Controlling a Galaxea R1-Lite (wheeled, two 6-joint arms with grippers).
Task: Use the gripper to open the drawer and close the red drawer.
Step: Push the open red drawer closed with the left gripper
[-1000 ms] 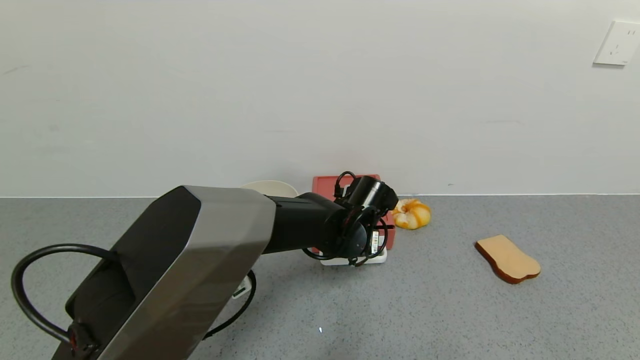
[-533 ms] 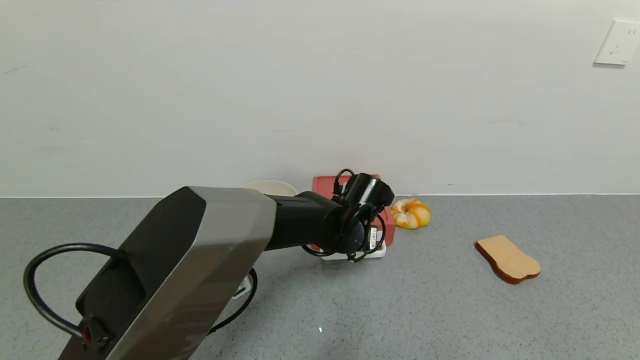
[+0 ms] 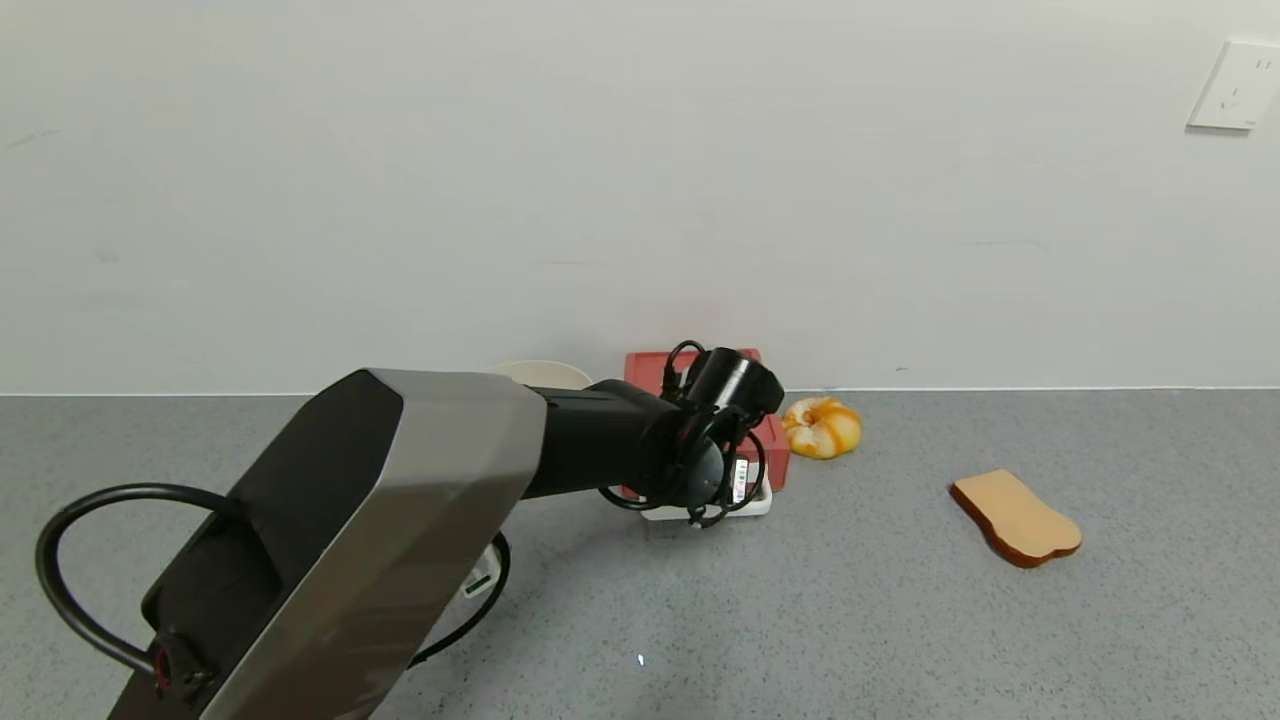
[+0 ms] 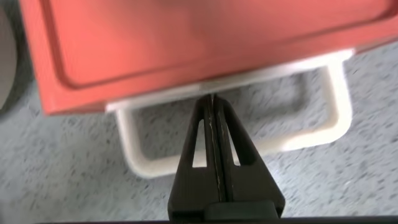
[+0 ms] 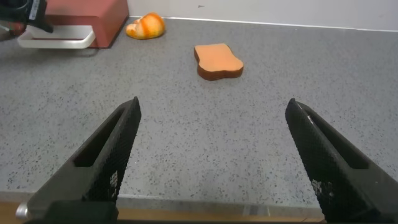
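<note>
The left gripper (image 4: 214, 106) has its fingers pressed together, holding nothing, with the tips inside the white loop handle (image 4: 333, 121) and against the front of the red drawer (image 3: 775, 455). The drawer stands far on the counter, close to the wall, between a beige bowl (image 3: 540, 373) on its left and a bread roll (image 3: 822, 426) just beside it on its right. The tray appears nearly or fully seated in its box — judged step: the closing push.

Next move, as a judgement: drive the tips straight toward the wall until the tray front sits flush, then draw back out through the loop without snagging the handle. The box is light plastic and may slide rather than close.

The right gripper (image 5: 211, 162) is held up at the near side, fingers spread wide, empty.

Surface: grey speckled counter (image 3: 900, 620). A toast slice (image 3: 1015, 517) lies well apart, to the right. Room: plain white wall, with a wall socket (image 3: 1235, 85) at far upper right.
</note>
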